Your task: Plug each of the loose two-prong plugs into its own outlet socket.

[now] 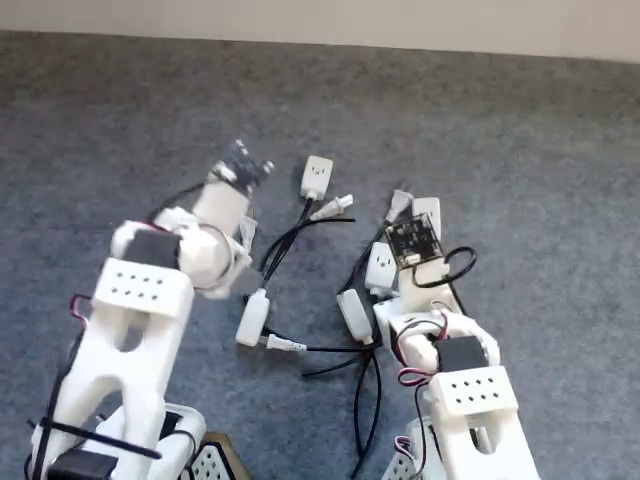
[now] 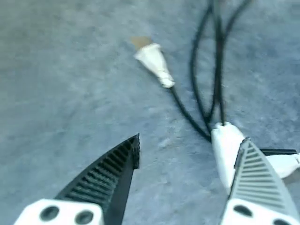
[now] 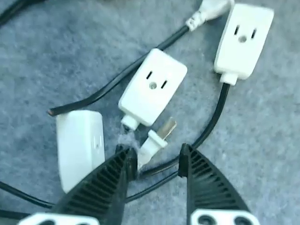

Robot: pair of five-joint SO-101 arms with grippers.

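My right gripper (image 3: pixel 157 151) is open and low over the carpet, its fingertips straddling a white two-prong plug (image 3: pixel 152 143). That plug lies against one finger, prongs toward a white outlet socket (image 3: pixel 152 86). A second socket (image 3: pixel 243 40) lies farther off, and a white block (image 3: pixel 79 140) rests on its side nearby. My left gripper (image 2: pixel 191 140) is open above bare carpet with nothing between its fingers. A white cord end (image 2: pixel 225 147) lies by one fingertip, and another loose plug (image 2: pixel 154 63) lies ahead. From above, sockets (image 1: pixel 317 178) and plugs (image 1: pixel 335 207) lie between the arms.
Black cords (image 1: pixel 300 235) loop across the grey carpet between the two arms and under the right arm. Another socket block (image 1: pixel 252 318) and a plug (image 1: pixel 285 345) lie near the left arm's base. Open carpet stretches to the far left and far right.
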